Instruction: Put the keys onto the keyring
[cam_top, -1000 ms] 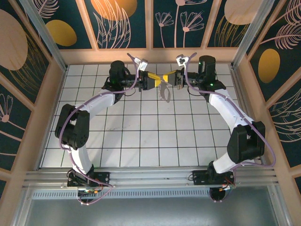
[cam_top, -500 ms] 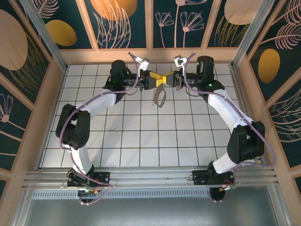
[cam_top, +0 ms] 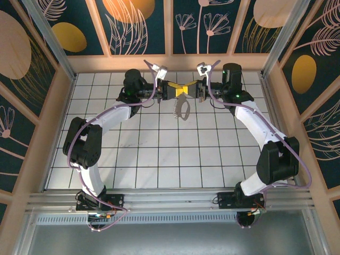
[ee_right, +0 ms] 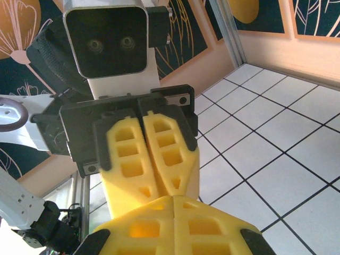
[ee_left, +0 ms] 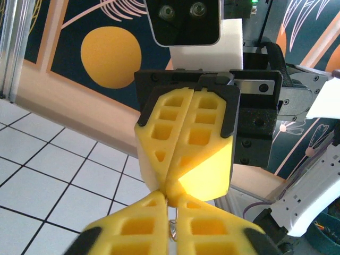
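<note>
Top view, left gripper (cam_top: 178, 91): the yellow fingers are seen nearly closed and pointed toward the other arm, high above the white tiled floor (cam_top: 159, 154) near the far wall.
Top view, right gripper (cam_top: 187, 90): the fingers are drawn fully together, and their tips are met head-on by the left ones.
Top view, keyring (cam_top: 182, 109): it is seen hanging in the air just under the point where the two sets of tips meet. Which pair carries it cannot be told from here, and the key cannot be picked out from the dangling metal.
Left wrist view, left gripper (ee_left: 170, 207): the fingers are nearly closed, and a silver sliver (ee_left: 172, 229) is seen in the narrow gap between them. Whether it is ring or key cannot be told.
Left wrist view, right gripper (ee_left: 170, 191): it is seen from the front with no gap left between its fingers and its tips touching the left tips.
Right wrist view, right gripper (ee_right: 174, 204): the pads are held flat against each other.
Right wrist view, left gripper (ee_right: 167, 188): it is seen not quite closed opposite, tip against tip.
</note>
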